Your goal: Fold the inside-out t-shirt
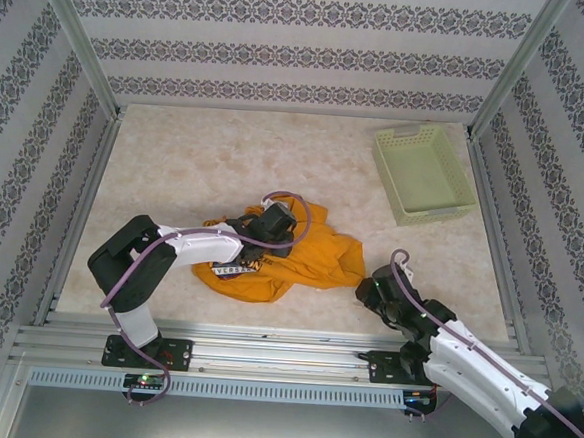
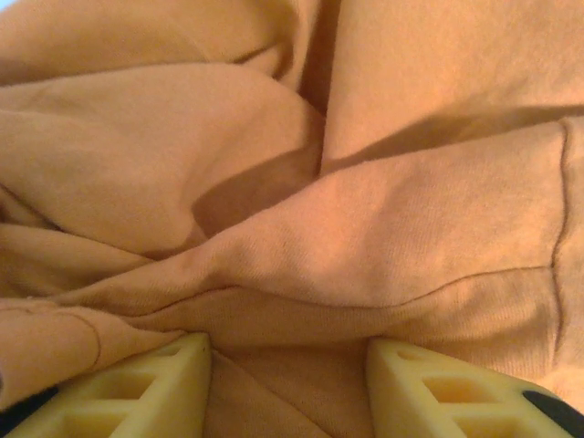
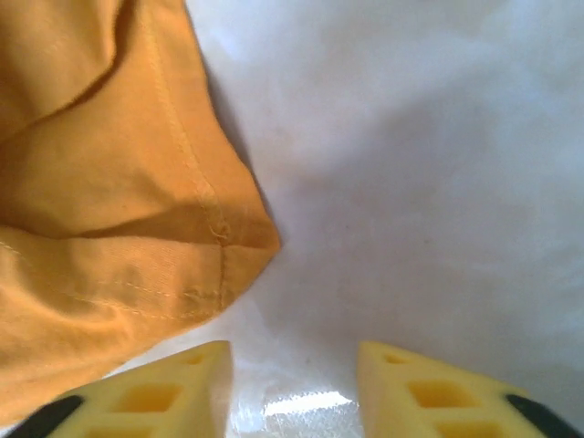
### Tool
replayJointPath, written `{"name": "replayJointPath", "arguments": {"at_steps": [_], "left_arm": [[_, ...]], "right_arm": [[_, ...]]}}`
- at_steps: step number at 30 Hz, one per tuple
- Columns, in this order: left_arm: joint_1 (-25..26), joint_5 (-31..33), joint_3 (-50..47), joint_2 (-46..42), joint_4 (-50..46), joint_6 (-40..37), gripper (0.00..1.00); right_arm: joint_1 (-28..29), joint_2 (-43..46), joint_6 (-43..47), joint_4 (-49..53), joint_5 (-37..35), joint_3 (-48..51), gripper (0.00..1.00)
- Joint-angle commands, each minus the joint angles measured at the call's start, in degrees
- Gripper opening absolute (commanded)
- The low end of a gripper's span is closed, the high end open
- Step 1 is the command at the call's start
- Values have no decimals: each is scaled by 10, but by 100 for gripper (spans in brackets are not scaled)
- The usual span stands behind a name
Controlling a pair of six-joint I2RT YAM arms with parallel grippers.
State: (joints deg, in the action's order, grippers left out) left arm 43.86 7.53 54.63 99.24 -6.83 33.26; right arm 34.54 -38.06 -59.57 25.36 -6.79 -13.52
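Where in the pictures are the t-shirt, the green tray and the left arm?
t-shirt [image 1: 319, 256]: top view, plain orange cloth right of the print.
tray [image 1: 420, 173]: top view, its bare floor.
left arm [image 1: 205, 241]: top view, its white link.

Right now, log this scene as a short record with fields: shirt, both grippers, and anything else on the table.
t-shirt: orange, crumpled in a heap, near middle of the table
left gripper: jaws apart, down on the shirt's folds
right gripper: open, over bare table beside the shirt's hem corner
basket: pale green, empty, far right
fold: not yet begun
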Motion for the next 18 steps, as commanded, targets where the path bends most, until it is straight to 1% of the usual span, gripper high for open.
{"name": "replayJointPath", "arguments": {"at_steps": [1,5,7,10,14,18], "left_arm": [[5,-17,-11,-17,7,-18,48],[15,-16,-15,-24,14,-25,49],[16,-16,-19,-26,17,-25,49],[16,-17,-20,-26,14,-26,49],[17,-18,-19,-30,13,-28,49],[17,-20,-20,-34,15,-27,49]], "right_arm": [[-23,-19,51,6,-11,-50,47],[-73,-106,84,-79,65,-85,47],[-83,-155,90,-125,86,-96,45],[-85,-227,102,-172,93,-122,44],[-88,-319,132,-206,102,-157,44],[-90,-373,149,-225,89,-178,46]]}}
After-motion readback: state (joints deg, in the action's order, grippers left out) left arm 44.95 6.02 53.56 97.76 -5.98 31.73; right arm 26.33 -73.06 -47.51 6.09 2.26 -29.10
